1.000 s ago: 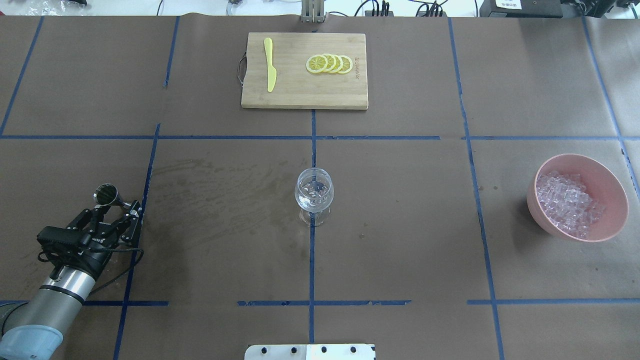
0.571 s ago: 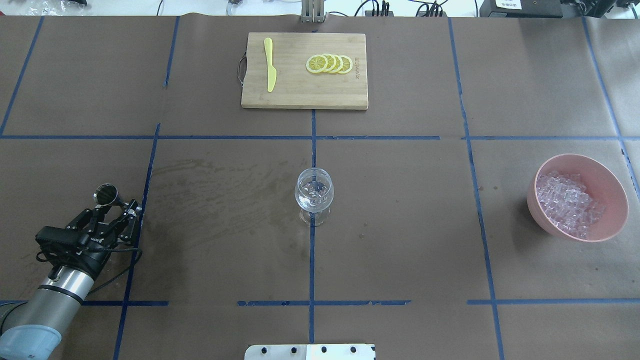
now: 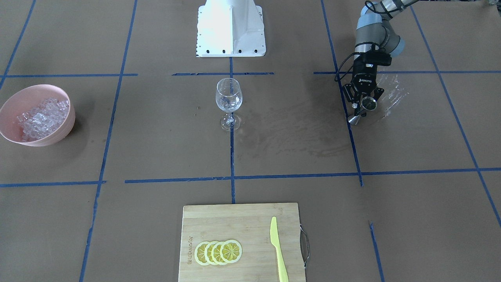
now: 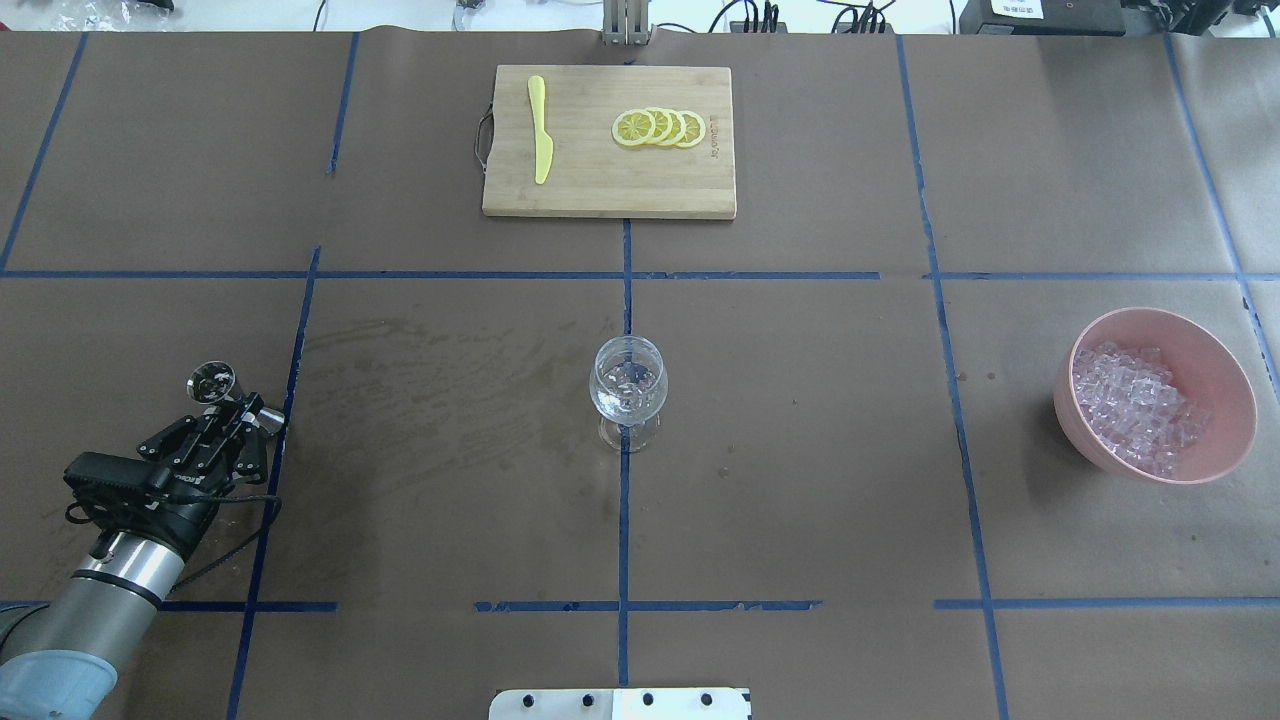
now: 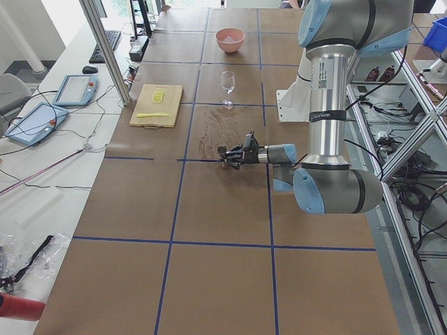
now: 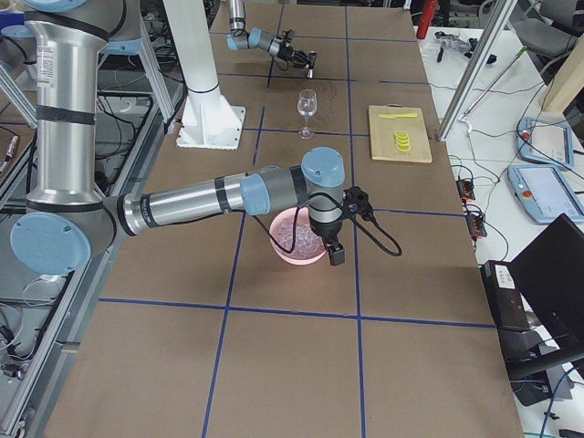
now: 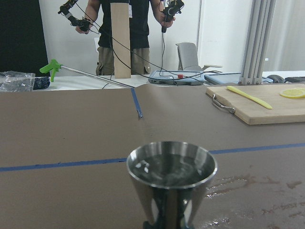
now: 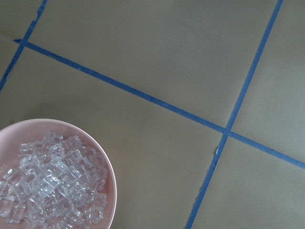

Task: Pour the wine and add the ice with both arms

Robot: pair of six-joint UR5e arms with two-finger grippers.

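My left gripper [image 4: 243, 410] is shut on the waist of a steel jigger [image 4: 212, 382], low over the table's left side. It also shows in the front view [image 3: 362, 106]. The jigger's cup [image 7: 171, 167] stands upright close before the left wrist camera. The wine glass [image 4: 628, 385] stands at the table's centre with something clear glinting inside. The ice [image 4: 1135, 405] fills a pink bowl [image 4: 1225, 365] at the right. My right gripper [image 6: 336, 251] hangs over that bowl's edge; it is open. The right wrist view shows the ice [image 8: 47, 191] and no fingers.
A bamboo cutting board [image 4: 600, 190] at the far centre carries lemon slices [image 4: 660, 128] and a yellow knife [image 4: 540, 130]. A wet stain [image 4: 430, 380] spreads between the jigger and the glass. The white robot base [image 3: 231, 27] is on my side.
The left gripper's fingers have drawn in from open around the jigger to shut on its waist. The jigger has shifted slightly. The glass and bowl have not moved.
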